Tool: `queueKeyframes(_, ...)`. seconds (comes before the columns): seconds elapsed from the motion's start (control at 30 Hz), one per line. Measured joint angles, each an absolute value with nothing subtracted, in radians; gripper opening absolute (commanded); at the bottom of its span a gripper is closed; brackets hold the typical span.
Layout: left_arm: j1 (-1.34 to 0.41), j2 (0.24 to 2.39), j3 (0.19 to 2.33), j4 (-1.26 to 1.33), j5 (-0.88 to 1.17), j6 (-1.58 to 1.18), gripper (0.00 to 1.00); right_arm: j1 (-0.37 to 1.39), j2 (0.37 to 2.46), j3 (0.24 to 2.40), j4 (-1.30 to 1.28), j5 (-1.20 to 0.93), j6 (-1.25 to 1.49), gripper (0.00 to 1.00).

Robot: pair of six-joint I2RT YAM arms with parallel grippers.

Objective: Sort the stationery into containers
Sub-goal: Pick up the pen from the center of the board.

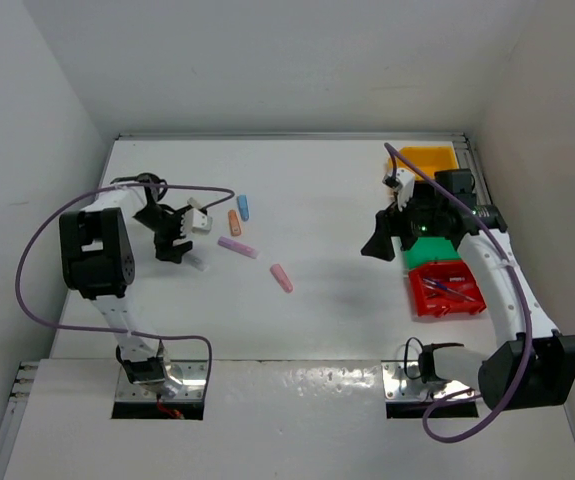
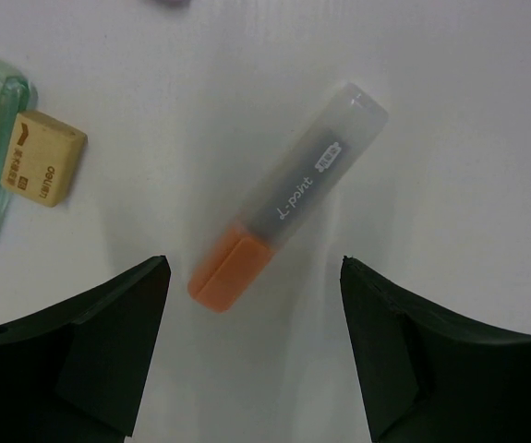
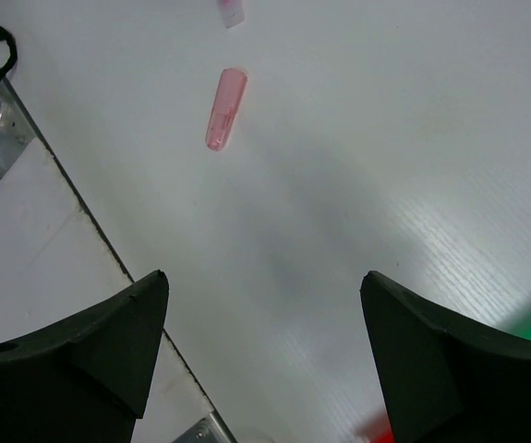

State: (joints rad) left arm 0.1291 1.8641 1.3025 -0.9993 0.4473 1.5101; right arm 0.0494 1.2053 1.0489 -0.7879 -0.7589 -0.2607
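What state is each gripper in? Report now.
Left gripper: open, empty; the marker lies untouched ahead of the jaws.
Right gripper: open, empty.

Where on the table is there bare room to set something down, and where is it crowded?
Bare: the wide middle between the pink marker and the right gripper, and the far strip along the back wall. Crowded: by the left gripper, where the lilac marker, orange marker and blue marker lie, and the right edge, with the red bin.
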Motion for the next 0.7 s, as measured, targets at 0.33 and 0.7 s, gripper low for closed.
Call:
queueKeyframes(0.33,0.094,1.878,1.209,-0.876,0.411,1.514,0.55,0.084,1.183,1.037,-0.748,-0.747,-0.204,0.83)
queueKeyframes(0.7,0.084,1.832,1.155,-0.932,0.482,1.440,0.08,0.154,1.111,0.966,-0.595,-0.706,-0.022,0.84)
